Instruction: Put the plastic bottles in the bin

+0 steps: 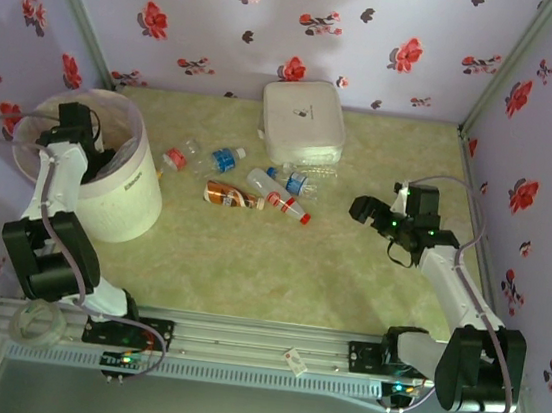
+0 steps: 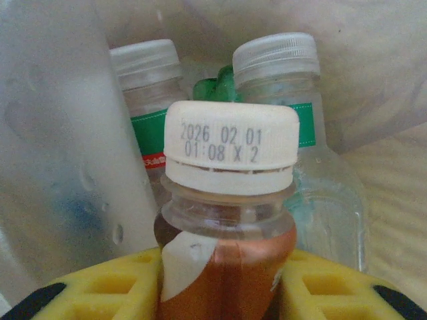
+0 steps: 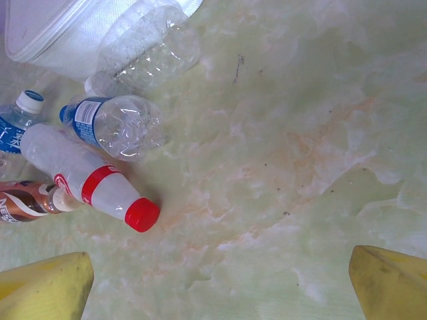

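**Q:** What is labelled first, at the largest scale?

**A:** The bin (image 1: 124,210), lined with a pale bag, is shown around the left gripper (image 2: 225,293). A brown-wrapped bottle (image 2: 227,267) is clamped between the yellow fingers (image 2: 107,290), with its white cap (image 2: 230,150) pointing away from the gripper.

**Q:** How is the release best done?

**A:** The jaws are best opened only once the bottle is judged to be wholly inside the rim. Two clear green-labelled bottles (image 2: 303,120) lie just beyond the held cap, so a short drop onto them is to be expected. The bag wall hangs close on the gripper's left and should not be snagged on withdrawal.

**Q:** What else is marked, and what stands in the way?

**A:** The right gripper (image 1: 364,210) is spread wide over bare table (image 1: 279,267), with nothing held. Ahead of it and to its left lies the white box (image 1: 302,121), with a crumpled clear bottle (image 3: 150,43) against it. That contact is judged awkward for a later grasp. Nearer are a blue-labelled bottle (image 3: 117,125) and, nearest, a red-capped bottle (image 3: 93,183). Nothing lies between that bottle and the open jaws.
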Controlling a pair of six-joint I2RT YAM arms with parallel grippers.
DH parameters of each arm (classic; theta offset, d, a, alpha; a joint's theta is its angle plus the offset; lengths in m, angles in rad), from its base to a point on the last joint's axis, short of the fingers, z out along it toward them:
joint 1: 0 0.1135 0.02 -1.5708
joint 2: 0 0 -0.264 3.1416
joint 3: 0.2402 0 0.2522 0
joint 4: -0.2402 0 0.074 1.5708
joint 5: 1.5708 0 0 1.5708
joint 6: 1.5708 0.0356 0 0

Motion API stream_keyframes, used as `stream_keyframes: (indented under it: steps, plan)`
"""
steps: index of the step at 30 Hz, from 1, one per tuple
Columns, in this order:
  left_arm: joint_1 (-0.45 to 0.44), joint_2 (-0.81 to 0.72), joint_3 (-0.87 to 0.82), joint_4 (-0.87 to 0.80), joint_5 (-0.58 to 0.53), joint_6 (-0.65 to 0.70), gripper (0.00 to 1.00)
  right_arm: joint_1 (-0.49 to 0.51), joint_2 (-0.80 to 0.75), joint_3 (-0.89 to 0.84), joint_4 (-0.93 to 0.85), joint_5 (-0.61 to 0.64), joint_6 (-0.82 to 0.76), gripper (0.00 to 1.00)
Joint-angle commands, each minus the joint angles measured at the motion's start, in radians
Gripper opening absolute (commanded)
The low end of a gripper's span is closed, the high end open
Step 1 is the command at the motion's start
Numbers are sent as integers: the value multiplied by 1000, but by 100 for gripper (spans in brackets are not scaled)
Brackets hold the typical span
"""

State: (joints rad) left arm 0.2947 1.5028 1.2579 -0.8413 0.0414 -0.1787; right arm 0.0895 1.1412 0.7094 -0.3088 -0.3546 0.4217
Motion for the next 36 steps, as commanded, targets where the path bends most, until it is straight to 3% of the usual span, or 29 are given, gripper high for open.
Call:
stream_keyframes:
  steps: [1,4,11,18,26,36]
  plan:
    - [5,11,-17,10,9,-2,35,-8,8,-13,21,-19,9,99]
    - [4,2,-6,8,7,1,54,-9,6,-11,19,-17,8,99]
    - [5,-10,18,-4,8,5,66,-9,10,-9,20,-21,9,99]
    - [3,-37,60,-23,7,5,88,-8,11,-2,18,-20,8,99]
    - [-1,-117,186,-70,-24,5,91,-8,9,7,8,-19,8,99]
    - [-39,-229,473,-200,-133,36,90,-8,11,14,4,-23,9,99]
